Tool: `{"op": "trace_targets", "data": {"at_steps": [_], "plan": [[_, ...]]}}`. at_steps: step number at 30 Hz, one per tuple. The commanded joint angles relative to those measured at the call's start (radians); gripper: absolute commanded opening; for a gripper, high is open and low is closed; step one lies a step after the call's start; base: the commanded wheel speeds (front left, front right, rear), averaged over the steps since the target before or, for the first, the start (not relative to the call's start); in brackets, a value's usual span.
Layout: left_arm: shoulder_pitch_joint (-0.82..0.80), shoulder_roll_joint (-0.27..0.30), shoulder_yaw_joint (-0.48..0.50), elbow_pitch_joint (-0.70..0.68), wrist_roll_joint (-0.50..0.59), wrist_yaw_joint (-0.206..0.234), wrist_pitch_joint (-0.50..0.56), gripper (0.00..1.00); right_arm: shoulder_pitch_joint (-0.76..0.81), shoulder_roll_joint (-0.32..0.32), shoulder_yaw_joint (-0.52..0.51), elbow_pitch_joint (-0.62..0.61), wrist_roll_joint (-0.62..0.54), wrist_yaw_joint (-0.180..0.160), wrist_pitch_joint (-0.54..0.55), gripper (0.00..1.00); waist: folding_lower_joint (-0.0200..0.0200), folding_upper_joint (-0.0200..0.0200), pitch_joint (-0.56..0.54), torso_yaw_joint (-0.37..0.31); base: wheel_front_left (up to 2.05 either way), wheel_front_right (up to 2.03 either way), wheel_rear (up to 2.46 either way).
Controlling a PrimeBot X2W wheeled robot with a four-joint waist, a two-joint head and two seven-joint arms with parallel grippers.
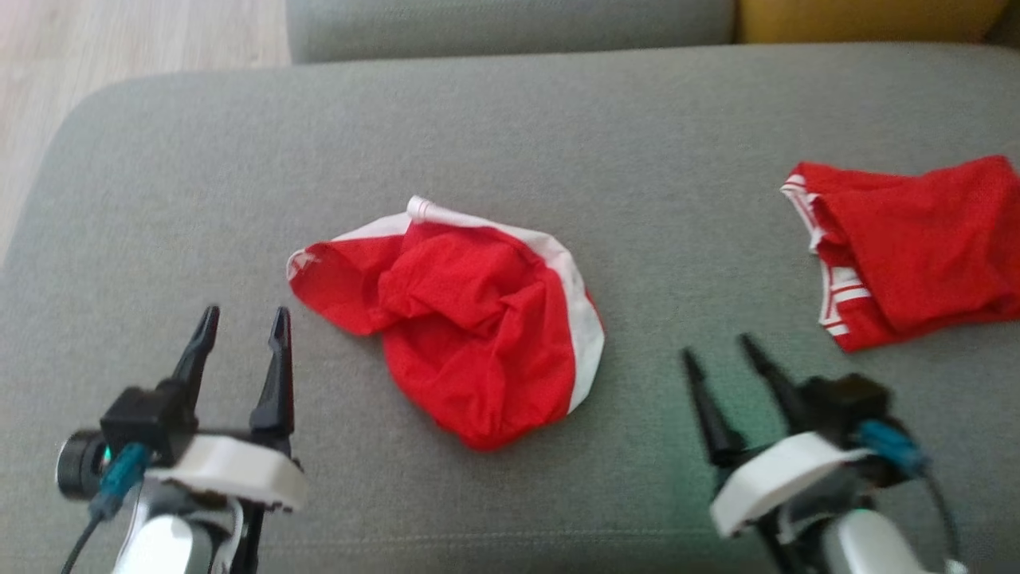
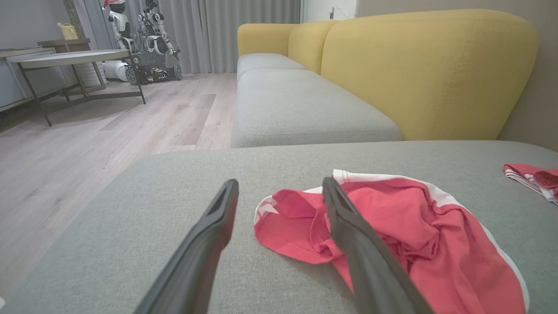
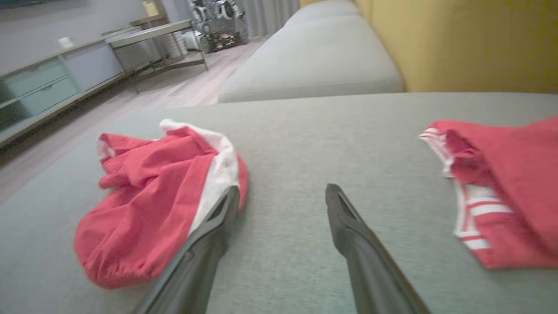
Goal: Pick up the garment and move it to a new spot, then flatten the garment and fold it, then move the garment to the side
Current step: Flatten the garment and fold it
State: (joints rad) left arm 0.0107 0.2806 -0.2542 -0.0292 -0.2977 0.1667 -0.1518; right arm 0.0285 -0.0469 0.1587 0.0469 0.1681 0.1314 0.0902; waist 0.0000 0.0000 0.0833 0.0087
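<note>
Head view: left arm [image 1: 223,470] and right arm [image 1: 781,474] reach forward either side of the garment [image 1: 470,335], jaws gaping, empty.

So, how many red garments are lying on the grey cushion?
2. The crumpled garment lies in the middle of the grey cushion. The second garment, with white stripes, lies further right, cut off by the head view's edge. More could lie outside the pictures.
</note>
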Motion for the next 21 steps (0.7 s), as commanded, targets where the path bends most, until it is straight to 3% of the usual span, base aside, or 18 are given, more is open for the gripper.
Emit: {"op": "trace_targets", "data": {"at_steps": [1,7,14,15,16,18,21], "plan": [[-0.071,0.019,0.033,-0.029,0.001,-0.004,-0.011,1.0,-0.056,-0.003,0.051,-0.011,0.013,-0.001,0.004,1.0,0.0,0.0,0.025,0.021,0.0,0.0,0.0],[-0.129,0.004,0.016,0.013,-0.003,-0.024,-0.04,1.0,-0.104,-0.003,0.198,0.163,0.08,-0.001,0.002,1.0,0.0,0.0,0.076,0.071,0.0,0.0,0.0],[-0.166,-0.01,0.01,0.056,-0.01,-0.034,-0.066,1.0,-0.187,-0.003,0.299,0.34,0.16,-0.001,-0.022,1.0,0.0,0.0,0.107,0.105,0.0,0.0,0.0],[-0.168,-0.011,0.011,0.061,-0.011,-0.034,-0.069,1.0,-0.198,-0.003,0.308,0.354,0.17,-0.001,-0.028,0.95,0.0,0.0,0.108,0.106,0.0,0.0,0.0],[-0.17,-0.012,0.011,0.064,-0.011,-0.034,-0.071,1.0,-0.207,-0.003,0.315,0.367,0.177,-0.001,-0.034,0.49,0.0,0.0,0.109,0.106,0.0,0.0,0.0],[-0.173,-0.012,0.013,0.07,-0.013,-0.033,-0.075,1.0,-0.225,-0.003,0.33,0.385,0.192,-0.001,-0.047,0.0,0.0,0.0,0.111,0.103,0.0,0.0,0.0],[-0.176,-0.01,0.02,0.075,-0.016,-0.03,-0.081,1.0,-0.251,-0.003,0.34,0.396,0.205,-0.001,-0.067,0.0,0.0,0.0,0.112,0.09,0.0,0.0,0.0]]}}
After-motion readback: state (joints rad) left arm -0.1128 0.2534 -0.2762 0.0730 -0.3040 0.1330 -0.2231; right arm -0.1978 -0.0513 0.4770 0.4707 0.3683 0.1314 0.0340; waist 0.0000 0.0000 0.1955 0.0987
